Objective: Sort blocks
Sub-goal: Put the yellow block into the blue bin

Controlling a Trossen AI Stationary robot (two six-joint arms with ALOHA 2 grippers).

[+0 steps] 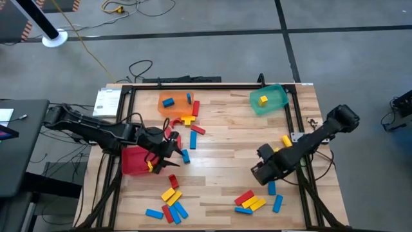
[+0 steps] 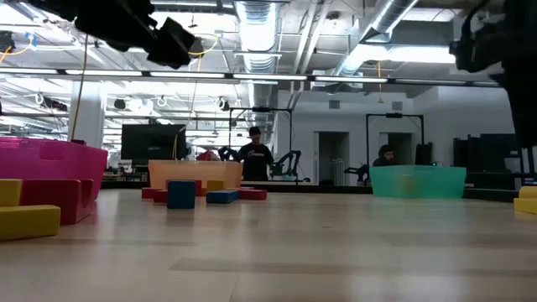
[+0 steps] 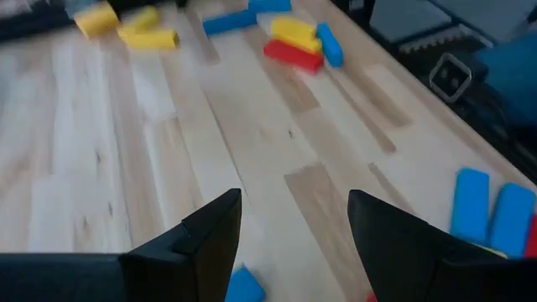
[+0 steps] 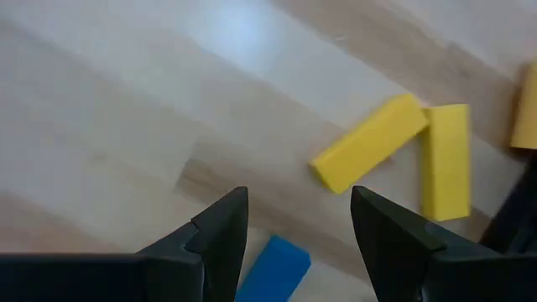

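Wooden tabletop, framed in black rail (image 1: 212,86), carrying scattered blocks (image 1: 172,205) in red, blue and yellow, some already lying in the orange bin (image 1: 175,103) and green bin (image 1: 268,99).

Hovering between picks: left gripper (image 3: 294,239) spread and empty beside the red bin (image 1: 135,161), a blue block (image 3: 245,287) peeking just under the fingers; right gripper (image 4: 298,243) likewise parted and empty above a blue block (image 4: 273,268), two yellow blocks (image 4: 369,143) just beyond. Probably calling next for lowering squarely onto the blue one. Working close to the right rail, open wood lying toward mid-table.
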